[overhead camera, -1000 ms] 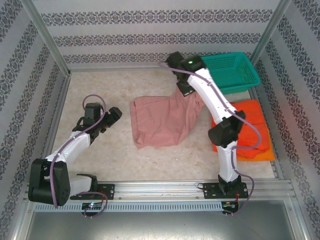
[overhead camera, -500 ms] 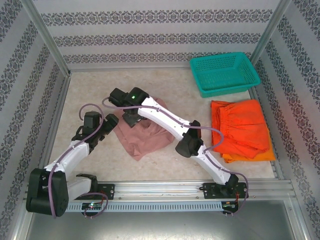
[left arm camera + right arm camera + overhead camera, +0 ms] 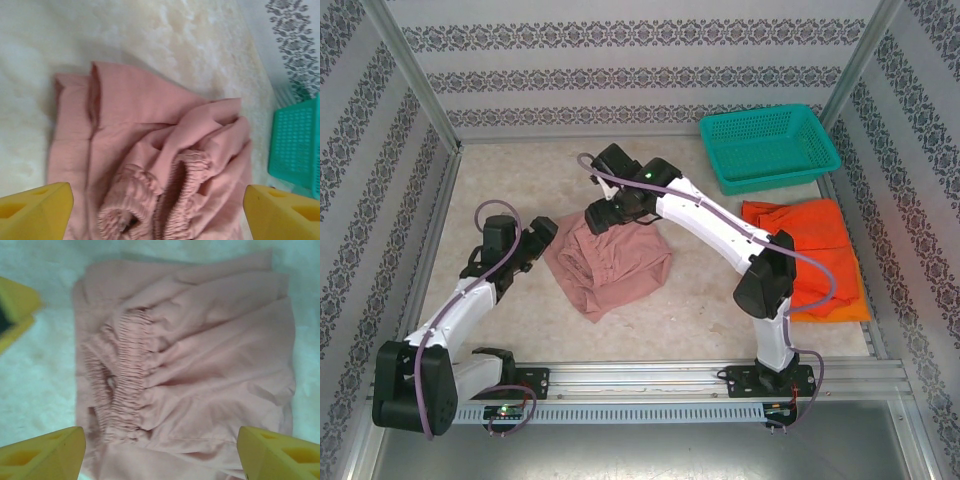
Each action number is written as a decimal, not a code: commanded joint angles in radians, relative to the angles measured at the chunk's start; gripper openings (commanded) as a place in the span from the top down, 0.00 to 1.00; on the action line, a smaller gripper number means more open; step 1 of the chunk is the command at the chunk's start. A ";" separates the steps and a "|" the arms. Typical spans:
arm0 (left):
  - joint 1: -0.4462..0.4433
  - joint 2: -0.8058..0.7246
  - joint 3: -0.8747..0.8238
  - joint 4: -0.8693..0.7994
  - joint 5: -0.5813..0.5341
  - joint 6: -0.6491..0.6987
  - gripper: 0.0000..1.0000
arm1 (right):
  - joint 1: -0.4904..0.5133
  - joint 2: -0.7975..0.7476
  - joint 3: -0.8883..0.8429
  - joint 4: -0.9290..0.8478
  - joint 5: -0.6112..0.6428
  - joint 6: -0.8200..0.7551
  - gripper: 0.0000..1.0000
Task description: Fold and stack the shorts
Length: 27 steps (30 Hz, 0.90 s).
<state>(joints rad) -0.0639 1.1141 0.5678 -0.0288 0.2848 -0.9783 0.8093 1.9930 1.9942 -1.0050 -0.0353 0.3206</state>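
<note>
The left arm [image 3: 460, 300] and right arm [image 3: 715, 212] have white links and black joints, with mauve cables [image 3: 476, 213] looped alongside. Their fingertips [image 3: 35, 207] are yellow.

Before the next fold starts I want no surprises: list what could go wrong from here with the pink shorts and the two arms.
1. The pink shorts lie bunched, with the gathered waistband crumpled on top. A fold made now would likely press in creases.
2. The right gripper and left gripper, both open, sit close together by the shorts' left side. If they reach in together, they may collide.
</note>
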 commanded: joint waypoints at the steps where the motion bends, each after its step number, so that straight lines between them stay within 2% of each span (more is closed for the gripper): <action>1: -0.010 0.030 0.060 -0.033 0.088 0.000 0.12 | -0.015 0.012 -0.106 0.061 -0.022 0.033 0.20; 5: -0.035 0.071 0.103 -0.070 0.109 0.030 0.11 | -0.059 0.004 -0.218 0.138 -0.054 0.065 0.21; 12: -0.055 0.110 0.147 -0.079 0.112 0.050 0.10 | -0.095 0.031 -0.385 0.312 -0.222 0.156 0.17; 15: -0.057 0.116 0.166 -0.090 0.123 0.056 0.11 | -0.129 0.010 -0.526 0.438 -0.307 0.241 0.18; 17: -0.064 0.122 0.182 -0.093 0.135 0.058 0.11 | -0.149 -0.026 -0.634 0.524 -0.357 0.297 0.18; 23: -0.119 0.135 0.225 -0.130 0.125 0.075 0.11 | -0.182 -0.184 -0.859 0.652 -0.401 0.395 0.19; 27: -0.150 0.161 0.246 -0.145 0.105 0.082 0.13 | -0.187 -0.293 -0.884 0.645 -0.370 0.402 0.18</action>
<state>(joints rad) -0.1925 1.2556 0.7822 -0.1253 0.3958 -0.9245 0.6239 1.7676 1.1221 -0.3985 -0.3943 0.6800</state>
